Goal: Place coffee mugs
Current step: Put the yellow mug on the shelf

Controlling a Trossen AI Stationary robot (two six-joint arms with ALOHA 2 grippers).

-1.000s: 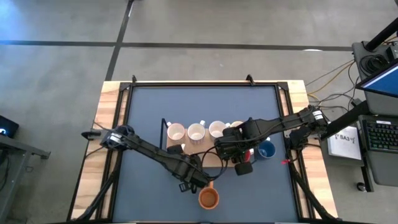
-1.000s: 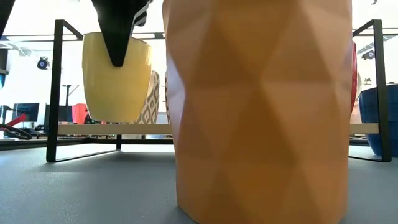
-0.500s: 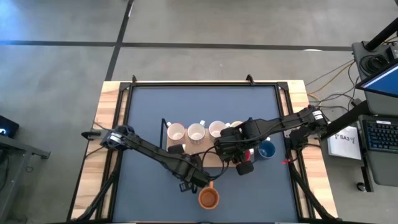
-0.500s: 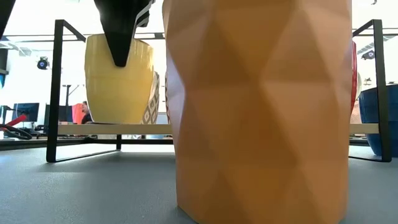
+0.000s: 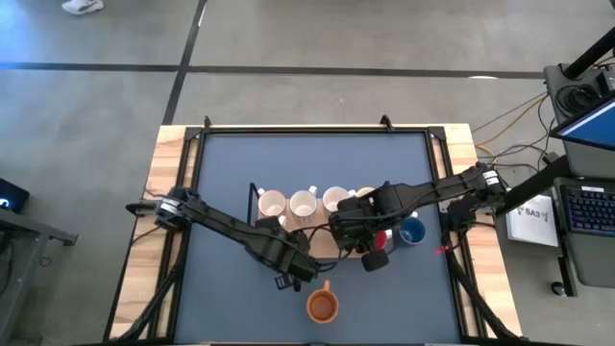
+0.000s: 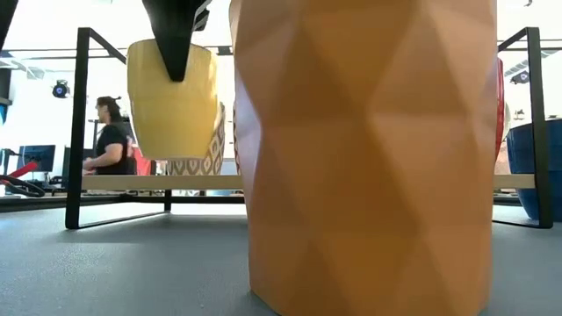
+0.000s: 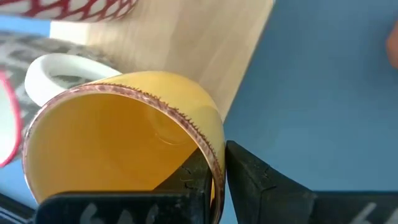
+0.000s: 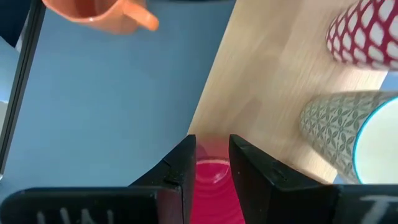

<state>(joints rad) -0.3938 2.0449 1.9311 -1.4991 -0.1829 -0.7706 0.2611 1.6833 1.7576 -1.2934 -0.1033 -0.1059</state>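
A wooden board (image 5: pixel 327 242) lies mid-table on a dark mat (image 5: pixel 231 173). The left gripper (image 7: pixel 214 171) is clamped on the rim of a yellow mug (image 7: pixel 118 143), held lifted over the board's near edge. The right gripper (image 8: pixel 211 163) is empty above a red mug (image 8: pixel 214 186) at the board's edge. Three white mugs (image 5: pixel 304 204) stand in a row behind. An orange mug (image 5: pixel 322 306) sits on the mat nearer the front, and a blue mug (image 5: pixel 412 232) sits at the right. A person (image 6: pixel 110 145) stands in the room beyond.
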